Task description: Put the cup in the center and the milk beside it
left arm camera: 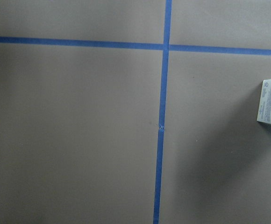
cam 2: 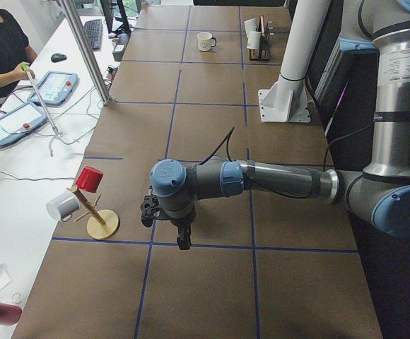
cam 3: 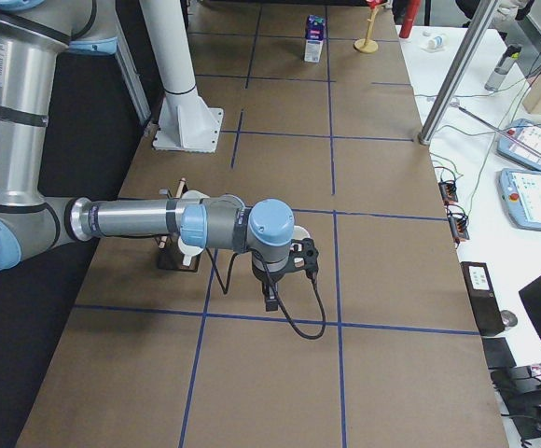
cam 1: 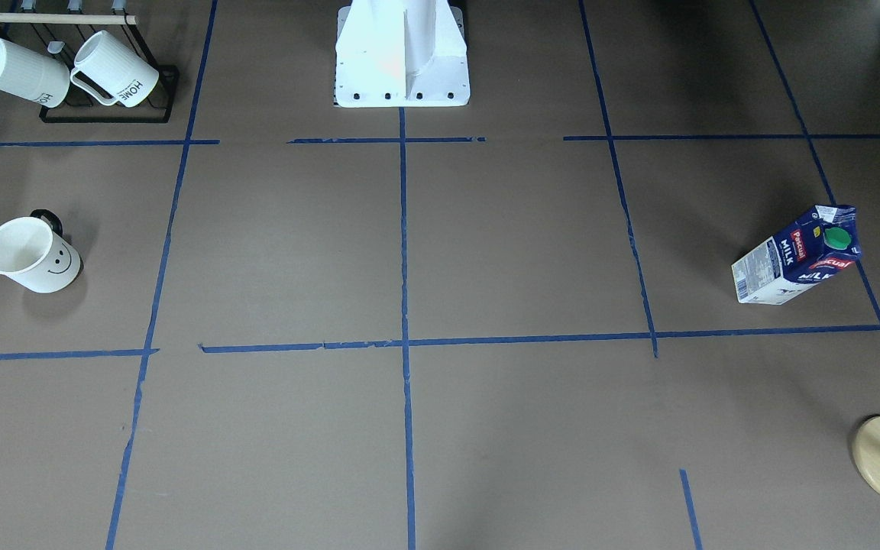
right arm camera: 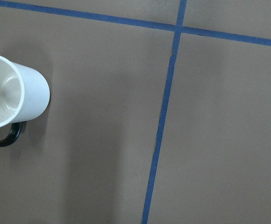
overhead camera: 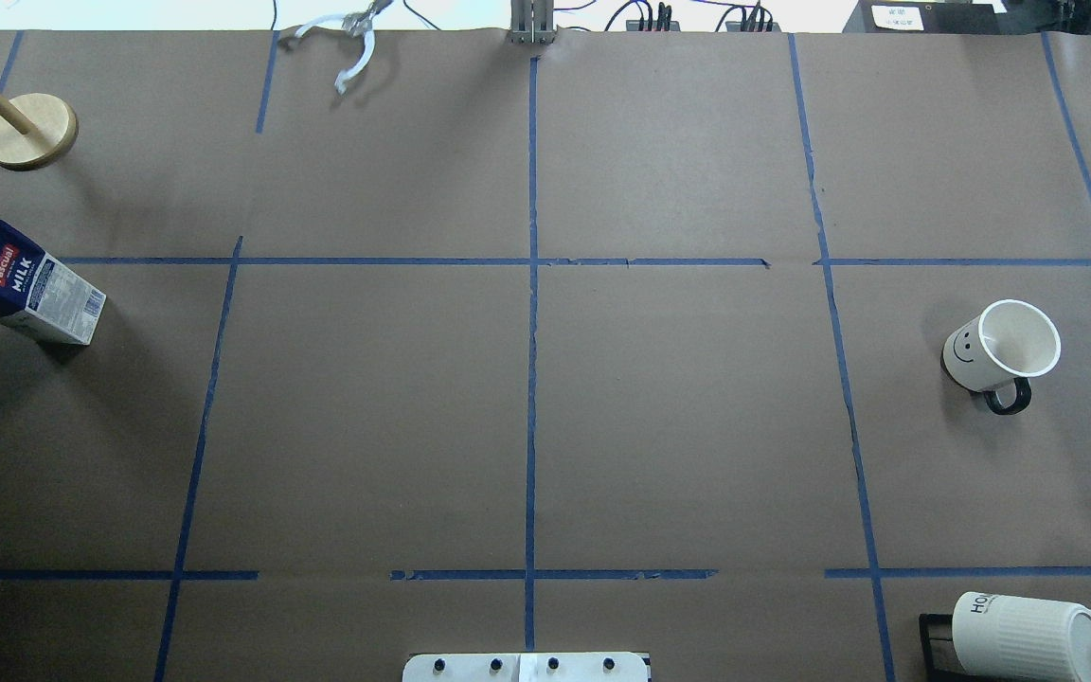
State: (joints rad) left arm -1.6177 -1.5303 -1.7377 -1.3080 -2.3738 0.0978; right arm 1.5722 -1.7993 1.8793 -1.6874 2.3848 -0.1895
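The cup (overhead camera: pixel 1000 346) sits far right, presumably for the right arm (cam 3: pixel 140 220), the milk (overhead camera: pixel 20 284) far left for the left arm (cam 2: pixel 276 180) — both well apart from the center (overhead camera: pixel 532 262). The state of the jaws I cannot tell.

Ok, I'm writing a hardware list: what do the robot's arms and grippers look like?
The left arm and right arm match: silver-grey tubes with light-blue joint caps. The left gripper and right gripper are black, each with a thin black cable looping from the wrist.
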